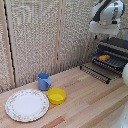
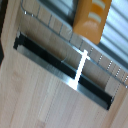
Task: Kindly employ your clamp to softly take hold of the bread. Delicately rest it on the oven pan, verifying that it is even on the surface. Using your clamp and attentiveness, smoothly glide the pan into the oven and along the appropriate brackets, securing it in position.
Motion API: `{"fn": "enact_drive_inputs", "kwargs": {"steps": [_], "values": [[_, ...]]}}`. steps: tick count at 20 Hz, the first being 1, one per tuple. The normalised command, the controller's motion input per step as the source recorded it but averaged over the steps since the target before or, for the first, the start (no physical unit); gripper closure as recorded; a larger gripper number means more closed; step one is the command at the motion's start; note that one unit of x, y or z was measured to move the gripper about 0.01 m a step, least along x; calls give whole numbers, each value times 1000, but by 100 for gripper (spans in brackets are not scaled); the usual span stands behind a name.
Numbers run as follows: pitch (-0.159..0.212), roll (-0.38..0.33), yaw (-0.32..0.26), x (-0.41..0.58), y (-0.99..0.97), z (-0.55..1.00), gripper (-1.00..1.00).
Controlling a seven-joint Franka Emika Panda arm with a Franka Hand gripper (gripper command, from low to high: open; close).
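From my exterior feed, nearest me on the bench [image 1: 85, 100] sits a patterned plate [image 1: 27, 105], with a yellow bowl [image 1: 56, 95] just beside it toward the exterior view's right, and a blue mug [image 1: 44, 81] just behind the two. Farther back on the exterior view's right stands the oven [image 1: 114, 54], its barred door flap [image 1: 95, 71] folded down onto the bench. The bread [image 1: 103, 58] lies on the pan [image 1: 114, 62], which rests in the oven mouth above the flap. The claw [image 1: 105, 35] hangs above the bread, apart from it, not touching. The fingers are apart; they are small and blurred outside, and the wrist view does not show them. The white arm [image 1: 109, 14] comes in from the top of the exterior view's right, bent over so that the boxy head points down toward the oven front. On the wrist feed I see the bread [image 2: 91, 19] as an orange block lying on the thin bars of the pan [image 2: 47, 21], with the flap [image 2: 65, 70] showing as a dark band with a bright glint, and the pale wood of the bench [image 2: 35, 100] beyond it. Behind the bench runs a wall of pale woven panels [image 1: 40, 35] set in wooden frames. A blurred white rounded shape [image 1: 124, 74] sits at the exterior view's right edge; I cannot tell what it is.
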Motion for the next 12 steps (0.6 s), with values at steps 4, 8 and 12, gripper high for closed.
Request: {"fn": "enact_drive_inputs", "kwargs": {"steps": [4,8,12], "values": [[145,-319,195,-109,59,-41,-100],[197,-252,148,-54,309,-114,-100],[230,-181,89,-108,563,-109,-100]]}}
